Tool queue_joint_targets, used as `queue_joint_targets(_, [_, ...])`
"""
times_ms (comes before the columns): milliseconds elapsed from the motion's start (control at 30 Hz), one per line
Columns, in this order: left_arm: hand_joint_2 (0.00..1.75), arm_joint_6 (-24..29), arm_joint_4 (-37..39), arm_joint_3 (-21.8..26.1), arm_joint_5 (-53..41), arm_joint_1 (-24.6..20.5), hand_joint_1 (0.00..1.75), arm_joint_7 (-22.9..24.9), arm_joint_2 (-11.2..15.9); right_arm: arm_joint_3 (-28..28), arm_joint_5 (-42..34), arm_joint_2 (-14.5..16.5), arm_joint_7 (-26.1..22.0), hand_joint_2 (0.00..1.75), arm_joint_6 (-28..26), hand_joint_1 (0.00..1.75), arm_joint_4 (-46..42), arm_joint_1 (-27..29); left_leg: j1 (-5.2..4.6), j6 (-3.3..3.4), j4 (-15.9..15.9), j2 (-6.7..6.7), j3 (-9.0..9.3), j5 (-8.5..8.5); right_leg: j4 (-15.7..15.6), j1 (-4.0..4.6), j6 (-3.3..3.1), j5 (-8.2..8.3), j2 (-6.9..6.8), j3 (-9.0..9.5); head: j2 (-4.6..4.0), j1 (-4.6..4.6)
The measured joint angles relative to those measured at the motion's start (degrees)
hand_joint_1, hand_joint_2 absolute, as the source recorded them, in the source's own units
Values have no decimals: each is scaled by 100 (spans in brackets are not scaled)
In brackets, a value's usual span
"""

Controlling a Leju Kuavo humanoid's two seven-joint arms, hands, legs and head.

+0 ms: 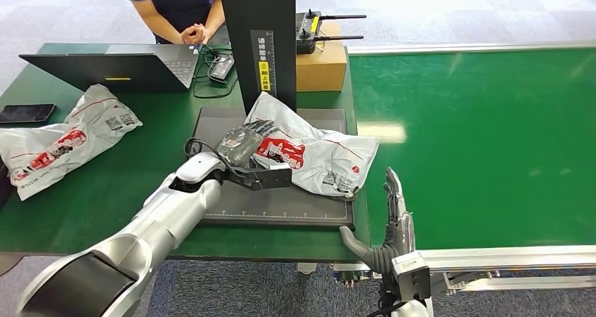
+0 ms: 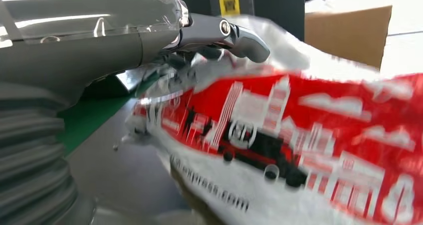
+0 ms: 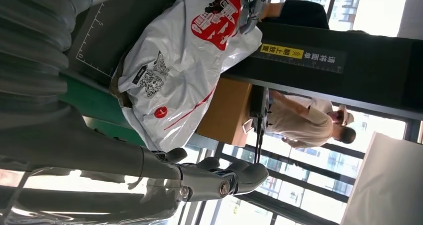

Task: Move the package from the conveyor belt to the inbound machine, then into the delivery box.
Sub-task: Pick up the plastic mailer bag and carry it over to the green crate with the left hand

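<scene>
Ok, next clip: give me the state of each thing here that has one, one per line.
Package: lying on the inbound machine's plate, gripped at its left edge.
Left robot hand: gripping the package.
Right robot hand: open, fingers apart, holding nothing, at the conveyor belt's near edge.
Second package: lying flat on the table, untouched.
Laptop: open.
Phone: screen dark.

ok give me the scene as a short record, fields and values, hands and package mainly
package: white and red bag lying on the dark scanner plate
left hand: holding the package's left end
right hand: open, fingers apart, at the belt's near edge, off the package
belt: green, bare
other bag: on the table at far left
person: sitting behind the table
</scene>
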Motion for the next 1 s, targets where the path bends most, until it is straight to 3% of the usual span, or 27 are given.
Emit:
queue_joint_targets(267, [175, 643, 0, 122, 44, 0, 175, -65, -13, -2, 102, 80, 0, 175, -27, 0, 48, 1, 0, 0, 0, 0, 0, 0, 0, 0, 0, 0, 0, 0, 0, -1])
queue_joint_targets(1000, [175, 1141, -19, 800, 197, -90, 175, -316, 127, 21, 6, 117, 0, 175, -156, 0, 375, -220, 0, -1, 0, 0, 0, 1, 1, 0, 0, 0, 0, 0, 0, -1])
